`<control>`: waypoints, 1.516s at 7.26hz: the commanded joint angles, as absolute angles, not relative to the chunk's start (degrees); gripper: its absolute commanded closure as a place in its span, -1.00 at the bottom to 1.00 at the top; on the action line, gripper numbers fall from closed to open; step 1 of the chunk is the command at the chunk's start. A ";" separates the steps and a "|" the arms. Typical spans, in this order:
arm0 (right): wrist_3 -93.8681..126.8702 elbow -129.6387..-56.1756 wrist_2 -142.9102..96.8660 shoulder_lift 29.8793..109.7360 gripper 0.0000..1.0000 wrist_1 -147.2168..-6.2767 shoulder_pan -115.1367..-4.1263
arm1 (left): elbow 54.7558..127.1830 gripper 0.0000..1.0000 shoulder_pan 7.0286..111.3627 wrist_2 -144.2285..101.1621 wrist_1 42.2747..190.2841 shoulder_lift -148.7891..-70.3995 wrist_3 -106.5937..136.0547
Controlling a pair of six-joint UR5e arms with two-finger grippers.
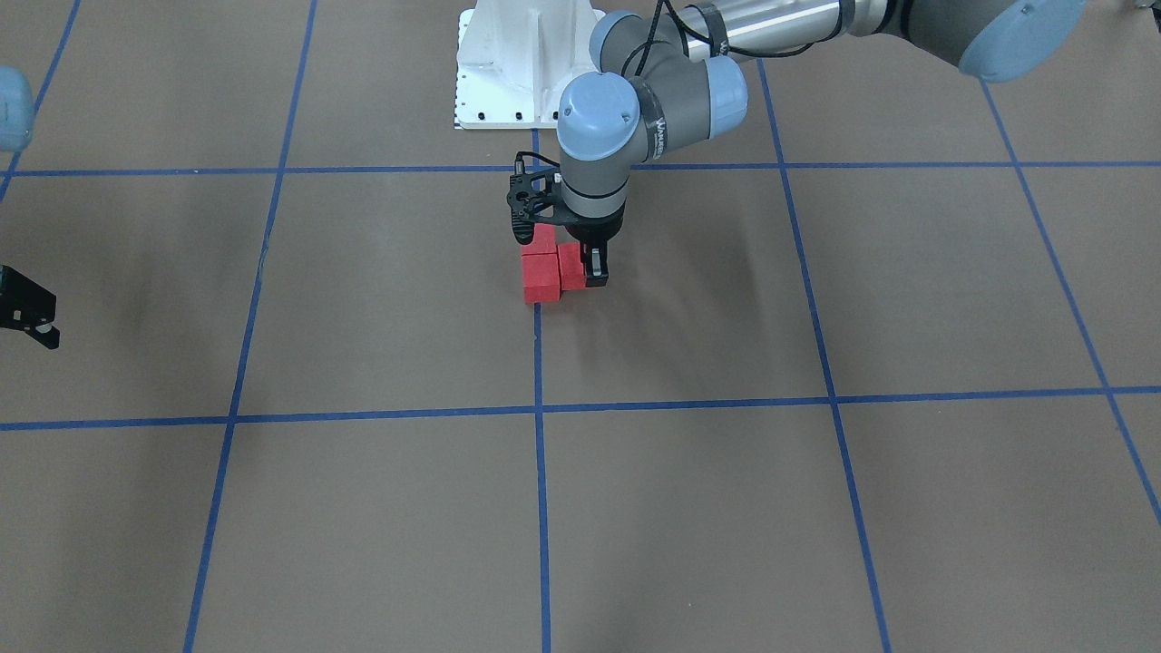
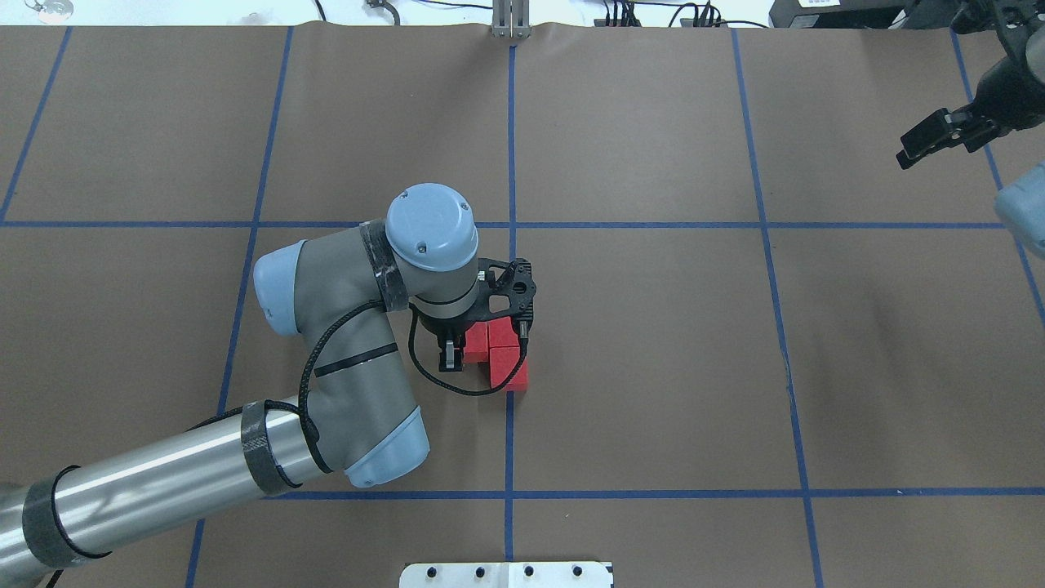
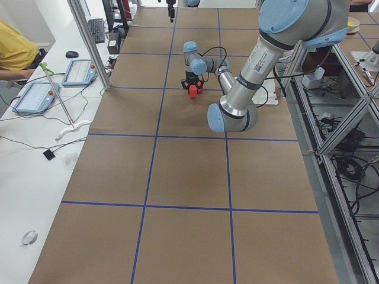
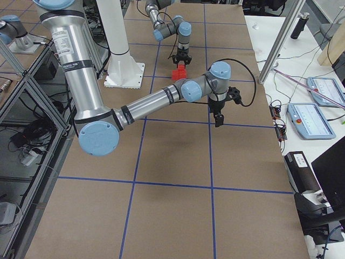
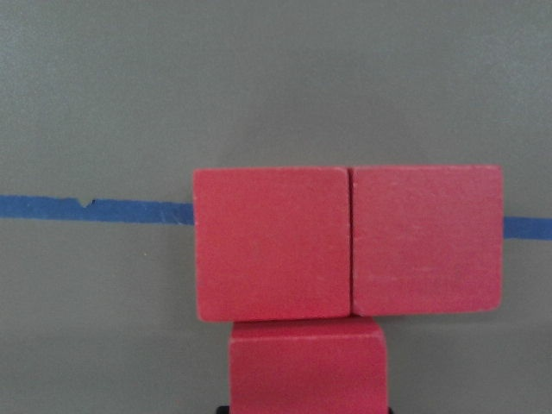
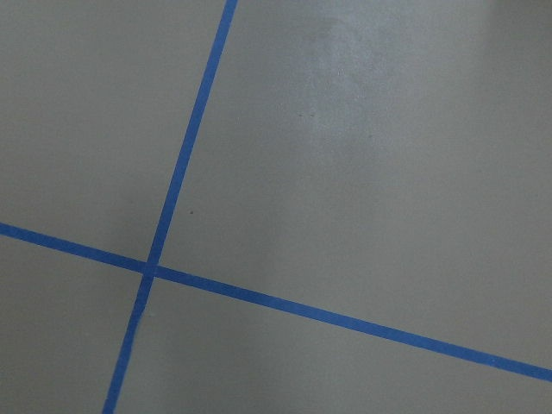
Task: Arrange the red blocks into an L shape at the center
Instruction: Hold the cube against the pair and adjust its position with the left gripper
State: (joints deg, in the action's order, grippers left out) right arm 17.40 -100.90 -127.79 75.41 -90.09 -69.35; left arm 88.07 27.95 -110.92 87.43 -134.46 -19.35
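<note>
Between left gripper's fingers: third red block (image 5: pixel 306 362), touching pair (image 5: pixel 345 243).

Three small matte red blocks (image 5: pixel 272 244) lie flat and touching in an L at the center (image 1: pixel 472 299) of the brown grid floor. Two sit side by side, faces flush, straddling the blue tape line (image 5: pixel 95 210). The third block (image 5: pixel 308 362) butts against one of that pair (set in slightly from its outer edge), just off the line.

Grey-silver left arm (image 2: pixel 351 367) — pale-blue caps (image 2: pixel 431 216), black cable (image 2: pixel 469 393), white base (image 1: pixel 517 63)
</note>
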 commanded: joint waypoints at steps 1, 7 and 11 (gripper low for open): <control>17.40 -100.90 -127.79 75.41 -0.98 -90.09 -69.35 | 88.07 0.86 27.95 -110.92 87.54 -134.47 -18.73; 17.40 -100.81 -127.79 75.32 -0.98 -90.09 -69.35 | 87.71 0.81 28.04 -110.92 88.07 -134.47 -18.54; 17.40 -100.90 -127.79 75.32 -0.98 -90.09 -69.35 | 87.63 0.79 28.04 -110.83 88.07 -134.47 -18.37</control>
State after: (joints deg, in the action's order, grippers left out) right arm 17.40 -100.89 -127.79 75.32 -90.09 -69.35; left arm 87.69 28.04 -110.83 88.07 -134.47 -18.41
